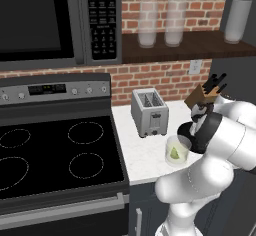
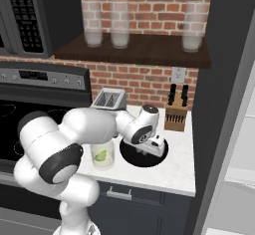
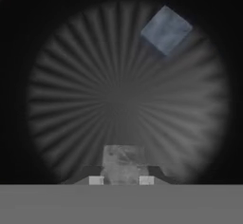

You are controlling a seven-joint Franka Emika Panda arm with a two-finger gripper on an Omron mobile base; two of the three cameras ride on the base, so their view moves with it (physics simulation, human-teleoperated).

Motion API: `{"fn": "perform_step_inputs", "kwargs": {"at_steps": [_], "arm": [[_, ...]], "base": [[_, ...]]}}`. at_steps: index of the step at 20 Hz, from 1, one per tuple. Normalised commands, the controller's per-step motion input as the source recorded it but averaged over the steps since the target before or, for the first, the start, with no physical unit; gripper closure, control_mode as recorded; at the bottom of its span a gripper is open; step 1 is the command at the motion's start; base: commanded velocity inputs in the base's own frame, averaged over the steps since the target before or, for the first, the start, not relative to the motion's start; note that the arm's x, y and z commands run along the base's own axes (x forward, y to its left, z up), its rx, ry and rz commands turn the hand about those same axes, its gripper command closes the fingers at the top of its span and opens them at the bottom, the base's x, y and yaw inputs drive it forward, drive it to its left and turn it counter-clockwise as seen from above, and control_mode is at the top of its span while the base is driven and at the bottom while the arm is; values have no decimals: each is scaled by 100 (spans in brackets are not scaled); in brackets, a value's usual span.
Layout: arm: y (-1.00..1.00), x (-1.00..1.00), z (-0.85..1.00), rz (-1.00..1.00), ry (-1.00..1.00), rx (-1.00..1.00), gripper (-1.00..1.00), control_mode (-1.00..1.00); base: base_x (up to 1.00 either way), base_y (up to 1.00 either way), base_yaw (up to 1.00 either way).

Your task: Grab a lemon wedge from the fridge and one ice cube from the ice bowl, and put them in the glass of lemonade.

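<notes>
White marble-look counter [image 2: 169,172] carries the work area, bounded on its left by a black glass cooktop [image 1: 55,155] and on its right by the grey fridge [image 2: 224,104], whose white interior shows at the edge of the right base view. A steel two-slot toaster [image 1: 149,112] stands at the back left of the counter; a wooden knife block [image 2: 175,117] with dark handles stands at the back right, under a wall outlet [image 2: 178,73]. A dark shelf [image 2: 134,50] on the red brick wall holds three tall frosted glasses [image 2: 93,30]. A microwave [image 1: 50,20] hangs over the cooktop; its keypad lettering is too small to read, and no brand marks can be made out.

The glass of lemonade [image 2: 103,155] stands near the counter's front edge, just left of the ice bowl [image 2: 130,157], and the lemon wedge [image 1: 174,153] lies inside it. The robot's forearm crosses in front of the toaster in the right base view and partly masks the bowl.

The arm reaches forward and folds down at the wrist, the hand pointing down into the bowl. In the hand view the gripper [image 3: 121,180] sits low over the bowl's ribbed dark floor, its fingertips [image 3: 96,181] drawn in against a pale ice cube [image 3: 123,163] clamped between them. A second ice cube [image 3: 166,30] lies apart, toward the bowl's far side.
</notes>
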Motion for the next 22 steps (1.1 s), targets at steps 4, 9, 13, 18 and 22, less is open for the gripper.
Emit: {"fn": "perform_step_inputs", "kwargs": {"at_steps": [4, 9, 13, 18, 22], "arm": [[-1, -4, 25, 0, -14, 7, 100, -100], [0, -3, 25, 1, -10, 4, 100, -100], [20, -7, 22, 3, -6, 2, 100, -100], [10, -38, 54, 3, -23, 4, 100, -100], [40, -33, 73, 0, -4, -10, 100, -100]], "base": [[0, 0, 0], [0, 0, 0], [0, 0, 0], [0, 0, 0], [0, 0, 0]]}}
